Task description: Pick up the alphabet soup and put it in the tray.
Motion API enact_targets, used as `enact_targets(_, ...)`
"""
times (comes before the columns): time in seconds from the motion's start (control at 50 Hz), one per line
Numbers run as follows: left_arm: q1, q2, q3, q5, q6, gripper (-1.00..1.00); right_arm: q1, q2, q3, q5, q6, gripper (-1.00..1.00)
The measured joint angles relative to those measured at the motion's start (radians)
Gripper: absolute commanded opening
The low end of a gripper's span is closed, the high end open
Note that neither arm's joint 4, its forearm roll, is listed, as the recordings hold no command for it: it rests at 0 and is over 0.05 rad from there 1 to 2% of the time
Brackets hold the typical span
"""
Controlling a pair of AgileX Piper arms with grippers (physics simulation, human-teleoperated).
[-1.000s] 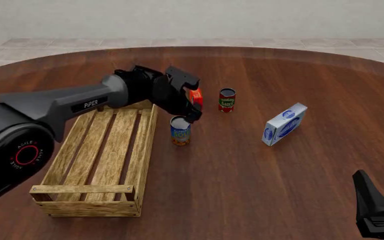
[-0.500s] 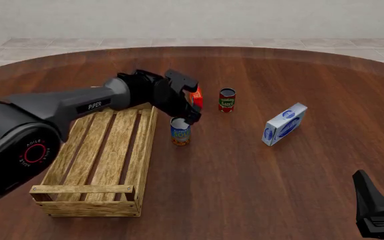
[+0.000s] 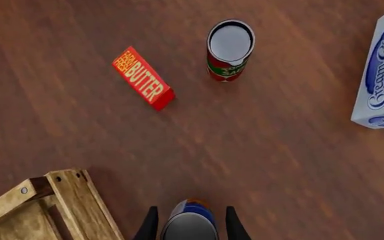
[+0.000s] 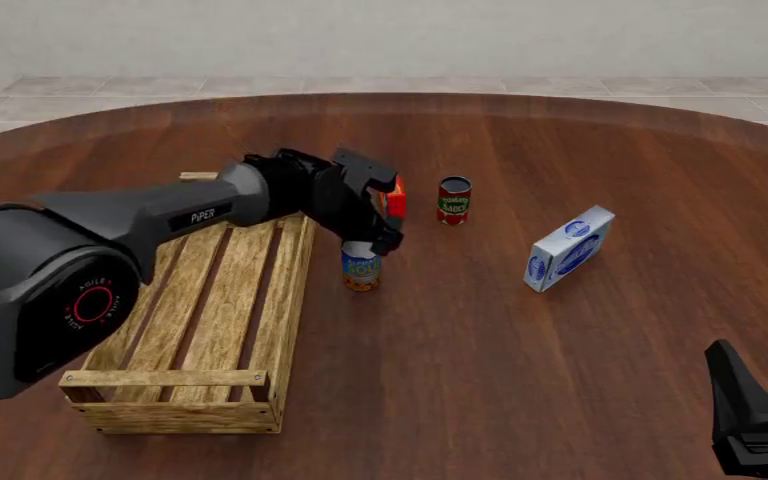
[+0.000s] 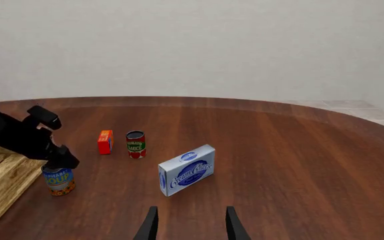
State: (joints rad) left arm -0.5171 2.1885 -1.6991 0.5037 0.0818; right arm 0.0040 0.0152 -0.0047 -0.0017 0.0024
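The left end effector [image 4: 375, 240] sits directly above the alphabet soup [image 4: 361, 267], its fingers [image 3: 149, 226] spread to either side of the can's grey top without visibly pressing on it. The can stands upright, long axis vertical, on the bench [image 4: 518, 340] just right of the tray [image 4: 171, 385]. The right end effector [image 5: 188, 222] is open, empty and well apart at the near right. The can shows a blue label with orange and yellow markings.

Butter box [image 3: 143, 78]: red, lying flat on the desk [image 4: 518, 340].
Red-and-green can [image 4: 454, 200]: upright, near the butter box.
Cream cheese box [image 4: 568, 248]: white and blue, apart from the can.
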Motion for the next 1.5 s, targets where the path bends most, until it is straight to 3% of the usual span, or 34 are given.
enact_targets(0.12,0.003,0.009,-0.003,0.000,0.002,1.00,0.000,0.000,0.000,0.000,0.000,1.00)
enact_targets(0.14,0.004,0.011,-0.004,0.000,0.003,-1.00,0.000,0.000,0.000,0.000,0.000,1.00)
enact_targets(0.72,0.017,0.002,-0.008,0.016,0.018,-1.00,0.000,0.000,0.000,0.000,0.000,1.00)
enact_targets(1.5,0.014,-0.233,0.088,0.075,0.047,-1.00,0.000,0.000,0.000,0.000,0.000,1.00)
